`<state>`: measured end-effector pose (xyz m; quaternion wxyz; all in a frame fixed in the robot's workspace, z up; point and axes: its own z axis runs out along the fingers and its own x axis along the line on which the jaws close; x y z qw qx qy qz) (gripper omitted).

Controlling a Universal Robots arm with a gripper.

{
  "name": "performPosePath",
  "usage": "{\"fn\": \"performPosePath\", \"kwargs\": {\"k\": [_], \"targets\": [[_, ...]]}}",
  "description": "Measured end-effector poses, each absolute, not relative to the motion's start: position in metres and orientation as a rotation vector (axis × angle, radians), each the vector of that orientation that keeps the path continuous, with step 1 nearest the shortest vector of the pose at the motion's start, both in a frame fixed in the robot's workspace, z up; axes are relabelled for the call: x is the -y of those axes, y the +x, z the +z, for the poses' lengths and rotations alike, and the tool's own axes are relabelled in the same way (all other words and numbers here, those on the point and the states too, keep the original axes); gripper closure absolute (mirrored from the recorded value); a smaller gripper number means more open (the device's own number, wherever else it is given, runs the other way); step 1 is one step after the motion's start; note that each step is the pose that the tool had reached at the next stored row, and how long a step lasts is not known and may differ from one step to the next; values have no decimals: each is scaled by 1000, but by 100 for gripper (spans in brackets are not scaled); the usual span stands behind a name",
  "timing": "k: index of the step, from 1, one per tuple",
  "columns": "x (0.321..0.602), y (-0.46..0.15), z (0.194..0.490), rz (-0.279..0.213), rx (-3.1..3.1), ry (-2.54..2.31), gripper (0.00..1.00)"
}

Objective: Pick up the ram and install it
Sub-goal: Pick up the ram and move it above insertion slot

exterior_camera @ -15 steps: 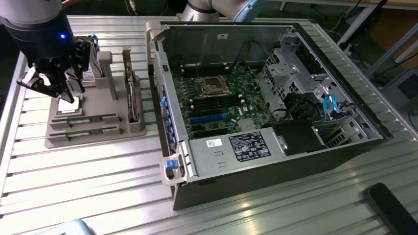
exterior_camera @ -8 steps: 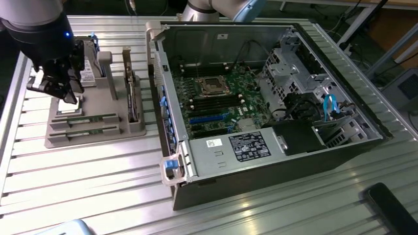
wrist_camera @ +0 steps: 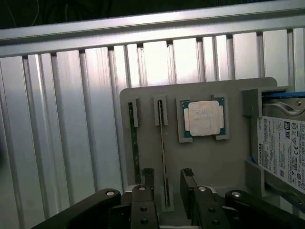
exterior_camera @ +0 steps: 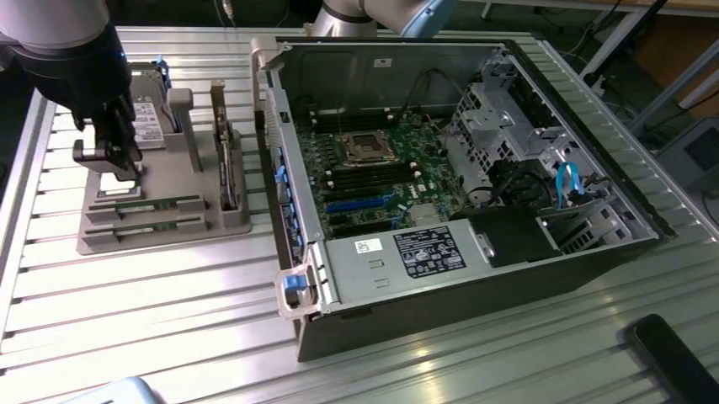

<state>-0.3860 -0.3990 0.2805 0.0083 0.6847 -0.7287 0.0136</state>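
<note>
My pincer (wrist_camera: 167,180) hangs open astride the ram (wrist_camera: 163,143), which stands on edge in the tray (wrist_camera: 205,162). If I close off-centre, I could skew it or nudge its twin (wrist_camera: 133,143).

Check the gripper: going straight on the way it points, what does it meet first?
Probably the long thin green ram stick standing on edge in the grey plastic holder: it lines up between the open gripper's fingers, which would pass either side of it. Depth is unclear.
</note>
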Motion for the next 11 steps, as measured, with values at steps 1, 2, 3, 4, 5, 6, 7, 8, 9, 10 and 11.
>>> {"fn": "performPosePath", "kwargs": {"k": [1,2,3,4,5,6,7,8,9,10,11], "targets": [[399,-386,280,44,2248,2169,64],[399,-386,280,44,2247,2171,64],[399,-386,280,45,2246,2171,64],[400,-386,280,45,2247,2171,64],[401,-386,280,45,2247,2170,64],[403,-386,280,45,2246,2170,64],[405,-386,280,45,2246,2170,64],[408,-386,280,46,2246,2170,64],[410,-386,280,46,2246,2170,64],[412,-386,280,46,2246,2170,64],[416,-386,279,46,2246,2170,64]]}}
